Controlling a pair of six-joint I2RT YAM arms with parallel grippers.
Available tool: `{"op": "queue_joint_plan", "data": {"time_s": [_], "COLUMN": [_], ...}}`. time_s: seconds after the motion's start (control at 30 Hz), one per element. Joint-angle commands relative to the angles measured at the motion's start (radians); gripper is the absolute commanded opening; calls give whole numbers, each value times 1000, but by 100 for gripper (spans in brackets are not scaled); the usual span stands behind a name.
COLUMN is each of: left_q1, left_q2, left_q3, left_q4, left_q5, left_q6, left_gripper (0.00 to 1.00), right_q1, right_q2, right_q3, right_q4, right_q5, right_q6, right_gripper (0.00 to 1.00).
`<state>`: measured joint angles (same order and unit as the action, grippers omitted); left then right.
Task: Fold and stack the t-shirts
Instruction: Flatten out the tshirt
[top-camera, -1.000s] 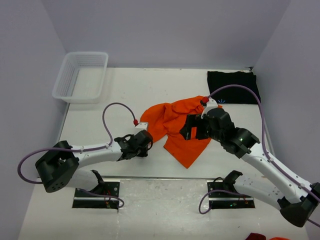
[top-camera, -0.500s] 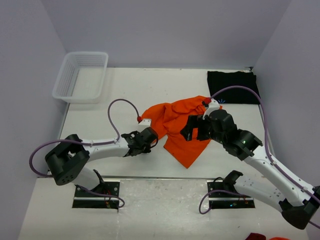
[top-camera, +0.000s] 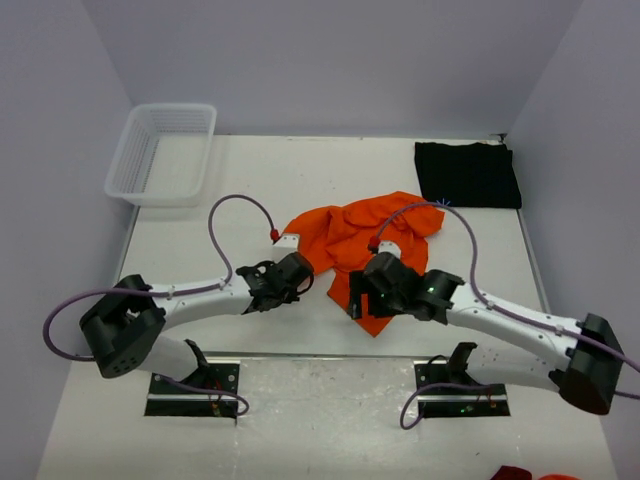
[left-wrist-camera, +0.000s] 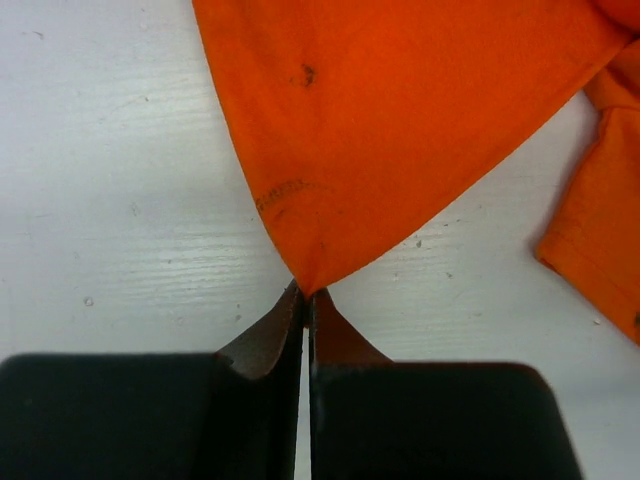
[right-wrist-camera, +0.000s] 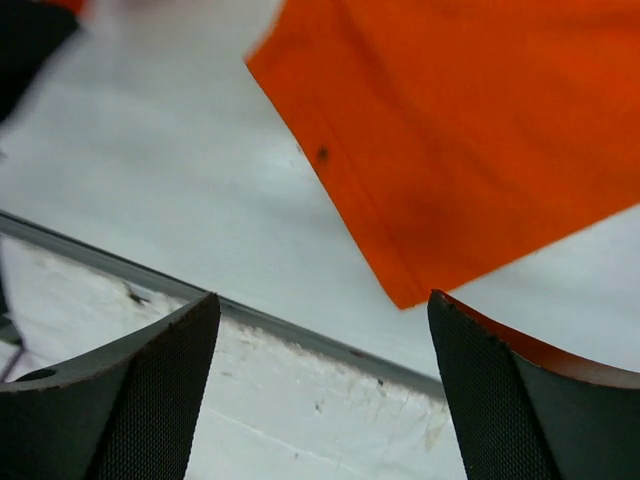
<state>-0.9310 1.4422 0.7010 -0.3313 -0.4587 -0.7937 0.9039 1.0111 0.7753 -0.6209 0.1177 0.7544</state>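
Observation:
The orange t-shirt (top-camera: 350, 235) lies crumpled in the middle of the table. My left gripper (top-camera: 300, 272) is at its left corner. In the left wrist view the gripper (left-wrist-camera: 305, 295) is shut, with the pointed corner of the orange t-shirt (left-wrist-camera: 400, 120) pinched at the fingertips. My right gripper (top-camera: 358, 300) hovers low over the shirt's near corner. In the right wrist view it (right-wrist-camera: 322, 297) stands open and empty, with the orange cloth (right-wrist-camera: 480, 130) just beyond the fingers. The black t-shirt (top-camera: 468, 174) lies folded flat at the back right.
A white mesh basket (top-camera: 165, 107) stands at the back left corner. A metal strip runs right under my right gripper. Purple cables loop above both arms.
My left gripper has shut on the orange shirt's left corner. My right arm has dropped and swung toward the shirt's near corner, and the cloth it covered is now in view.

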Motion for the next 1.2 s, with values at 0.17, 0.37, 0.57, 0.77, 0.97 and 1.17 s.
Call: {"op": "queue_joint_plan", "data": {"time_s": [0.17, 0.37, 0.57, 0.77, 0.97, 1.17], "left_q1": [-5, -5, -5, -5, -5, -5], "left_q2": [-131, -141, -147, -164, -187, -200], "left_q3": [52, 31, 14, 0, -9, -20], "left_q4": [-97, -81, -60, -58, -60, -64], "left_q5": [-74, -58, -43, -38, -38, -44], "left_q6": [-7, 5, 7, 5, 8, 8], "left_gripper": [0, 0, 0, 0, 0, 0], "right_q1": [194, 194, 194, 193, 193, 193], "right_q2": [190, 155, 214, 256, 316, 336], "right_q3": [-108, -162, -214, -188, -172, -197], "right_q4": [-60, -97, -25, -14, 10, 59], "right_q5": [218, 255, 220, 249, 237, 208], "right_q6": [449, 496, 511, 510, 508, 519], "right_gripper": [70, 65, 61, 50, 38, 28]}}
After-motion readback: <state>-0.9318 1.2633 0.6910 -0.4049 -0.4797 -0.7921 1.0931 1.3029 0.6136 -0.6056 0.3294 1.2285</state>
